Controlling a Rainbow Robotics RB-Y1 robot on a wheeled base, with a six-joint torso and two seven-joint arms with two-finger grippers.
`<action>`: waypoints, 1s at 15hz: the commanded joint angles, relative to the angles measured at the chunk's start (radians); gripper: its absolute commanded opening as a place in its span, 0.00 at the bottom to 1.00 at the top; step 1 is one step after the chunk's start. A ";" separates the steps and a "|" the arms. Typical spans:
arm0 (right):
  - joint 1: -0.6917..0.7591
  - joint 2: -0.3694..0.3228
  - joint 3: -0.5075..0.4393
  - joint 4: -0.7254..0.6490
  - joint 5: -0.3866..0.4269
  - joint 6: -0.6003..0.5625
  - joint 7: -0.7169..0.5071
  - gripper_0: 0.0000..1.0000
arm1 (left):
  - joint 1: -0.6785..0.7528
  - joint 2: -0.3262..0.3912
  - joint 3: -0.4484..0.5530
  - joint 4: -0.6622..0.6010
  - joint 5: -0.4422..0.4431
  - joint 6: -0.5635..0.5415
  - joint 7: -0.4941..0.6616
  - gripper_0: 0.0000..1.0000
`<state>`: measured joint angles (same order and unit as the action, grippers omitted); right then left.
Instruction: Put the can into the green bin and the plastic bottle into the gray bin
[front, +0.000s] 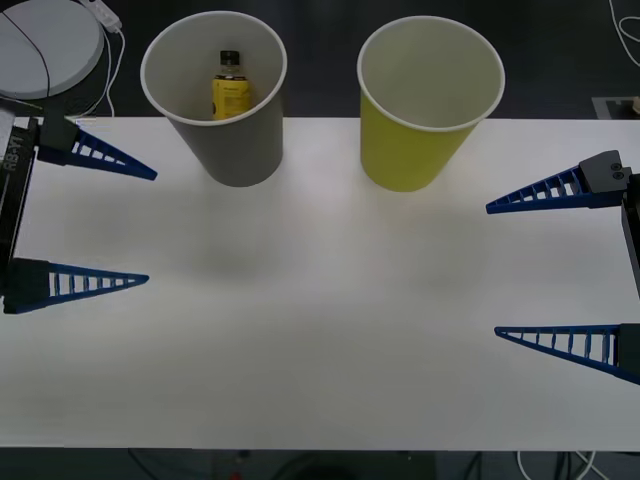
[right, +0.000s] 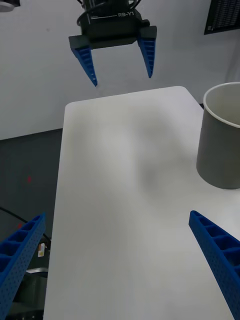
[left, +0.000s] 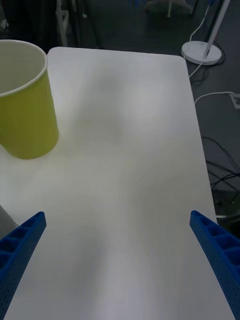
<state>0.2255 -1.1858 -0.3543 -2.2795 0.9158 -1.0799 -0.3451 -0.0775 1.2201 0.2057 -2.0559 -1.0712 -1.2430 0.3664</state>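
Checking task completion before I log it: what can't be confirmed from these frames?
- Green bin: front view shows the upper inside wall; its bottom is hidden by the near wall, so a can inside can't be confirmed.
- Plastic bottle in gray bin: lower part hidden by the bin wall.
- Left gripper and right gripper: open, bodies cut off by the frame edges.

White table with two bins at its far edge

The table (front: 320, 340) carries the gray bin (front: 232, 140) toward the far left corner and the green bin (front: 415, 150) beside it, right of centre along the far edge; both stand upright, apart.
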 joint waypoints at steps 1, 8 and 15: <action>0.000 0.000 0.000 0.000 0.000 0.000 0.000 1.00 | 0.082 -0.027 0.055 -0.059 -0.032 -0.001 -0.010 1.00; 0.000 0.000 0.000 0.000 0.000 0.000 0.000 1.00 | 0.159 -0.037 0.075 -0.099 -0.064 -0.001 -0.043 1.00; 0.000 0.000 0.000 0.000 0.000 0.000 0.000 1.00 | 0.173 -0.037 0.077 -0.101 -0.064 0.001 -0.061 1.00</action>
<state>0.2255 -1.1858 -0.3543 -2.2795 0.9158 -1.0799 -0.3451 0.0951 1.1827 0.2823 -2.1558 -1.1349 -1.2428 0.3053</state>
